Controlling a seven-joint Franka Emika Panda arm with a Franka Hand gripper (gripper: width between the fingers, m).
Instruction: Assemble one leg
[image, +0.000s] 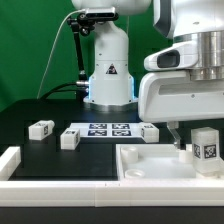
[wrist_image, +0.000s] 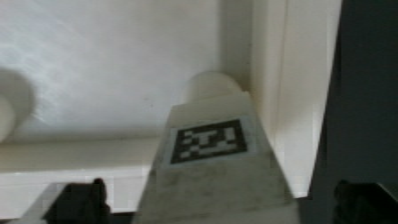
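A leg (image: 206, 148), a small white block with a black-and-white tag, stands upright at the right end of the large white tray-like piece (image: 150, 168). My gripper (image: 180, 138) hangs just above that piece, close beside the leg. In the wrist view the tagged leg (wrist_image: 210, 140) rises between my two dark fingertips (wrist_image: 80, 200), with a gap on each side. The gripper (wrist_image: 217, 205) is open and straddles the leg without touching it. The white piece (wrist_image: 107, 80) fills the background.
Three more legs lie on the black table: one at the exterior view's left (image: 41, 128), one nearer the middle (image: 69, 138) and one by the marker board's right end (image: 148, 131). The marker board (image: 105, 130) lies before the robot base (image: 108, 75). A white rail (image: 10, 160) runs along the front left.
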